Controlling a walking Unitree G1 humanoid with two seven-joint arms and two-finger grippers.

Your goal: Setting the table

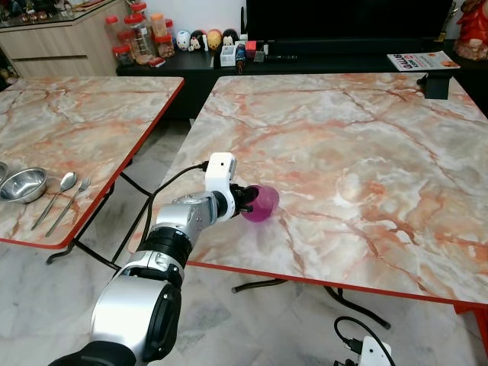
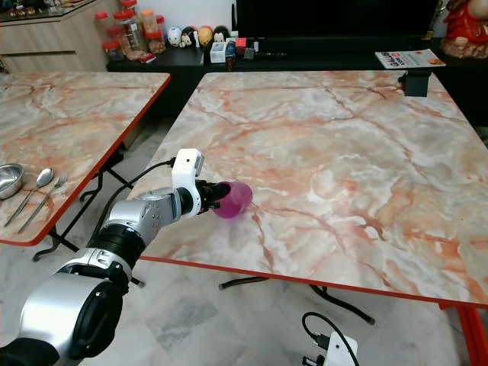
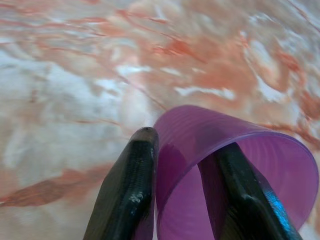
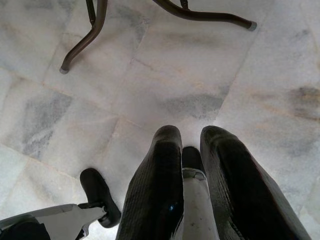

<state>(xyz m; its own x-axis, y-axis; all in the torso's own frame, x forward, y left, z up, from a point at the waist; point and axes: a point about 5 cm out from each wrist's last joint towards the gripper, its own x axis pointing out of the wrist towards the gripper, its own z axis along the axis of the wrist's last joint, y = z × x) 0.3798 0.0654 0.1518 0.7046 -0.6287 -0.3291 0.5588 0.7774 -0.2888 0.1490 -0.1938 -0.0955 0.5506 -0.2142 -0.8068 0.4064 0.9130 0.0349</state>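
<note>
- The cup [image 1: 261, 203] is translucent purple plastic, finely ribbed, lying tilted with its open mouth turned back toward the left gripper [image 1: 245, 201].
- In the left wrist view one black finger [image 3: 131, 190] sits outside the cup's wall and the other inside its mouth, so the fingers are closed on the rim and pinch the wall between them.
- The cup sticks out past the fingertips, at about 3 o'clock from the gripper in the left eye view, over the near left part of the marble table [image 1: 358, 168], close to its red edge.
- One cup, two marble tables: the second table [image 1: 69, 130] stands at 9 o'clock from the first, with a gap of floor between.
- On that second table lie two steel bowls [image 1: 23, 184], one spoon [image 1: 56, 195] and one fork [image 1: 70, 203], side by side near its front edge.
- The right gripper [image 4: 189, 150] hangs low over the tiled floor [image 4: 200, 75], fingers nearly together and holding nothing.
</note>
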